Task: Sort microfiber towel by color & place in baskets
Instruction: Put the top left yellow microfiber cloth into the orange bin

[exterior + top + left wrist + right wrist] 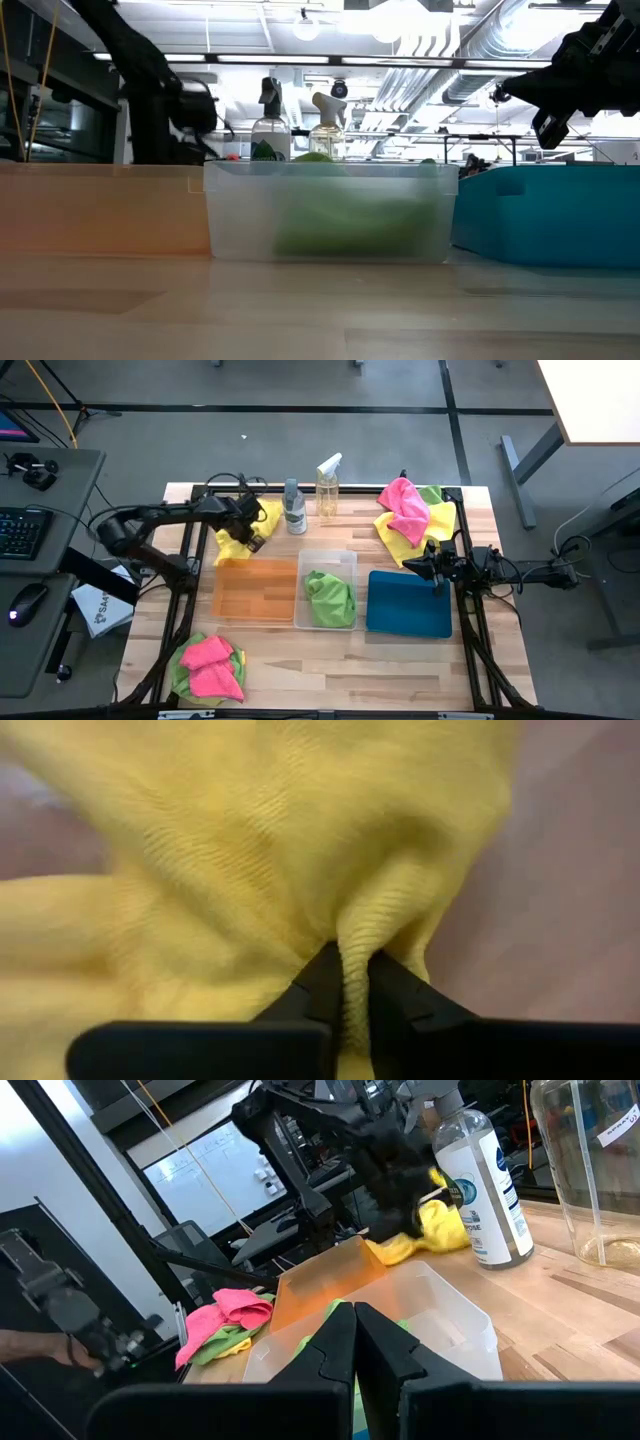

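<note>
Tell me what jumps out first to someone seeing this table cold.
The left gripper is shut on a yellow towel at the table's far left, just behind the orange basket. A green towel lies in the clear basket in the middle, while the blue basket holds nothing. The right gripper hangs shut above the blue basket's far edge.

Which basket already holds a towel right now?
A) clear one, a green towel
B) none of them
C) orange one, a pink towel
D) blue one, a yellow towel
A: in the high view a green towel lies in the clear basket, while the orange basket and the blue basket show bare floors.
</note>
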